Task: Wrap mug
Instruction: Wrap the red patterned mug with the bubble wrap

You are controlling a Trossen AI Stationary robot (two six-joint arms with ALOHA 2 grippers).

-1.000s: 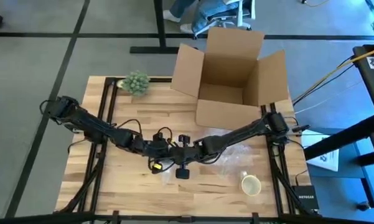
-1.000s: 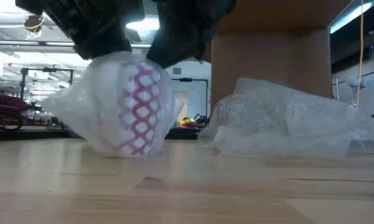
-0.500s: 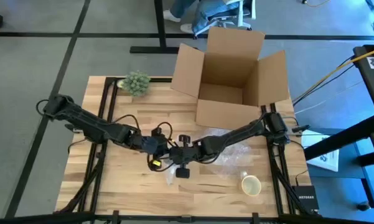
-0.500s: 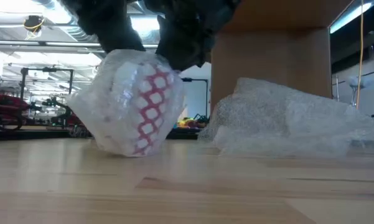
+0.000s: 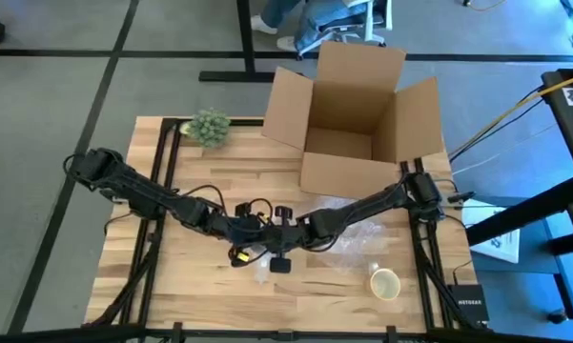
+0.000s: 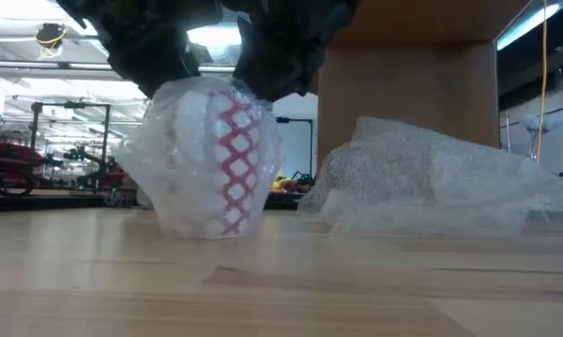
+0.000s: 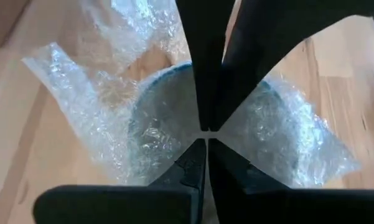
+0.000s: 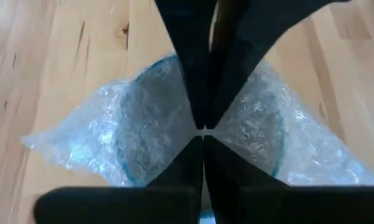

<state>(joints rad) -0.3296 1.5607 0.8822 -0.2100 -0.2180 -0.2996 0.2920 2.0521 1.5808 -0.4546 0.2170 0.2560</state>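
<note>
Mug (image 6: 211,159) upright near the middle of the wooden table (image 5: 200,286), swaddled in clear bubble wrap (image 6: 159,164) with a red lattice pattern showing through one side. Left gripper (image 5: 251,235) and right gripper (image 5: 270,237) both down on top of the bundle, meeting over it from opposite sides. Fingers of each pressed together in the wrist views, tips closed on the wrap at the mug's rim (the blue-tinged rim (image 7: 155,87) visible through the plastic beneath them). Loose corners of wrap fanned out on the wood around the base. In the low view, dark gripper bodies crowding the top of the bundle, its base touching the tabletop.

A second heap of bubble wrap (image 6: 431,178) lying just beside the mug, toward the right arm's side. An open cardboard box (image 5: 358,119) at the far edge of the table, flaps up. A small green plant (image 5: 208,126) at the far left corner. A white mug near the front right, well apart from the wrapped one.
</note>
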